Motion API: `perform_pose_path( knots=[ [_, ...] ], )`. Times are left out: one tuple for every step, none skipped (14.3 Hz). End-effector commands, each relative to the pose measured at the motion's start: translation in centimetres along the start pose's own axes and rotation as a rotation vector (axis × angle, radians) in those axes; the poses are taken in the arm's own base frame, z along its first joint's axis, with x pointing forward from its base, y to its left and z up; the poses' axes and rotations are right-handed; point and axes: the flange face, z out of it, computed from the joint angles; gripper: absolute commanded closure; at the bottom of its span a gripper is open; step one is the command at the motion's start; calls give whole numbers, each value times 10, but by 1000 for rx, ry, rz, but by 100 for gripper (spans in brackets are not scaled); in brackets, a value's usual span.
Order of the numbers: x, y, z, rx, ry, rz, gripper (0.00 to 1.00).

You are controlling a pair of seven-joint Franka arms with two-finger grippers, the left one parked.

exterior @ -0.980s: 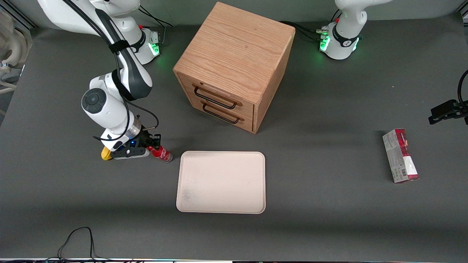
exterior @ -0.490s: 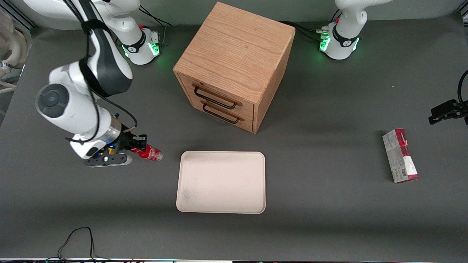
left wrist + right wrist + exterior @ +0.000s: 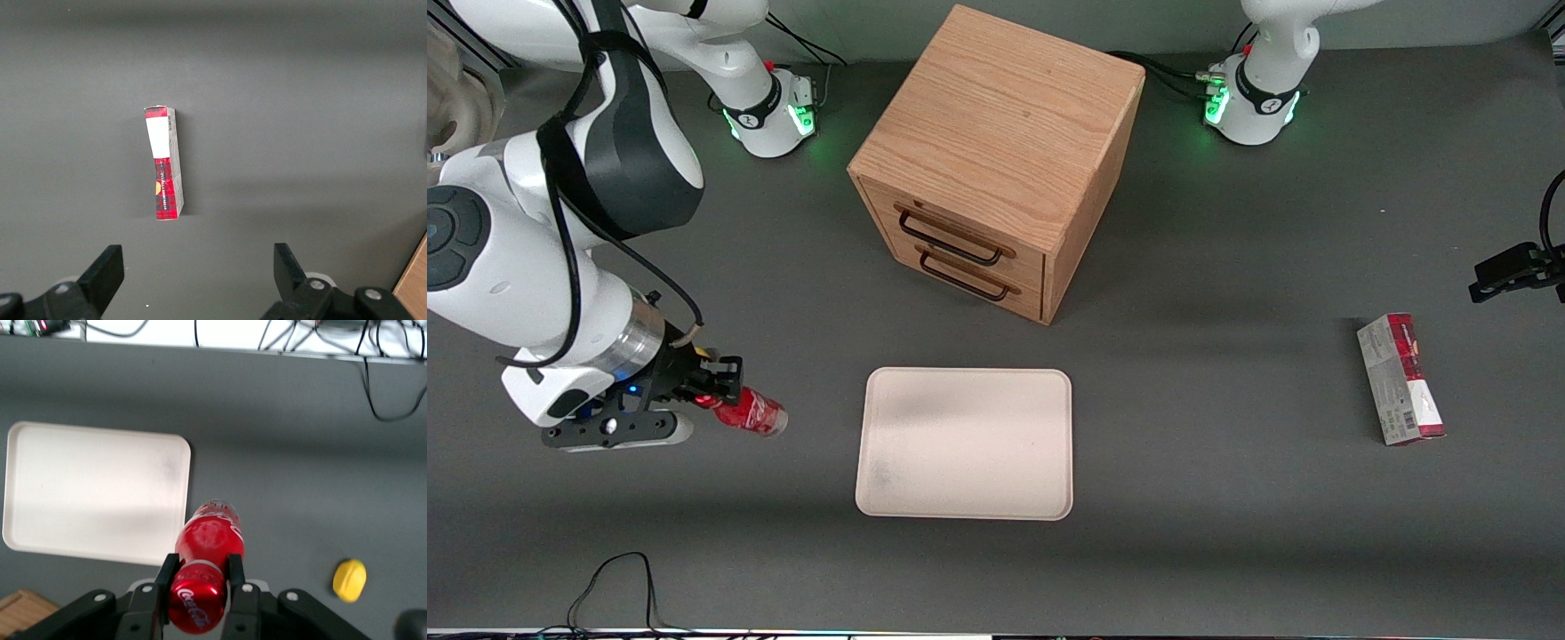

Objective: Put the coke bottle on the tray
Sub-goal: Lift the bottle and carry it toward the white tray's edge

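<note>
Red-capped and red-labelled, the tiny coke bottle (image 3: 749, 412) with the clear base is what you have in the right arm's black two-finger gripper (image 3: 713, 388). The fingers (image 3: 165, 576) are closed on its cap end, one on each side, and in the right wrist view the bottle (image 3: 205, 567) points straight away from the gripper (image 3: 199, 577) with its clear base outermost.

You hold it lifted off the dark grey desk (image 3: 1227, 498) toward the working arm's end — in the front view it hangs tilted, base toward the large flat cream-pinkish tray (image 3: 965, 443) with rounded corners, and it is not over the tray. From the wrist camera the bottle lines up just beside one corner of the tray (image 3: 93, 493), over bare desk.

That tray lies flat near the middle of the desk, toward the edge nearest the front camera, and carries nothing. Farther from the front camera than the tray stands the oak-coloured wooden drawer cabinet (image 3: 996, 151) with two dark wire handles, turned at an angle to the desk edges.

You can see a small yellow lemon-shaped thing (image 3: 349, 580) on the desk in the wrist view, apart from the bottle. Toward the parked arm's end — well apart from everything else — a red-and-grey rectangular carton (image 3: 1400, 380) lies flat on the desk.
</note>
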Motion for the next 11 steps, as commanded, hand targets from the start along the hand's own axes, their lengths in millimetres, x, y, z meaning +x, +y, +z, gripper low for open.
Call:
perform_pose_path(
  knots=[
    [21,-22,13,20,60,21,100],
    [29,-31,26,35,102,38,100],
    [37,-38,39,56,139,57,100],
    [44,-43,54,81,174,89,100],
    [51,-50,70,111,203,119,100],
    [55,-58,89,137,222,120,100],
    [59,-60,107,145,230,123,100],
    [61,-64,126,150,228,120,100],
    [62,-65,141,145,224,114,100],
    [61,-68,160,125,220,99,100],
    [61,-71,175,107,222,83,100]
  ],
)
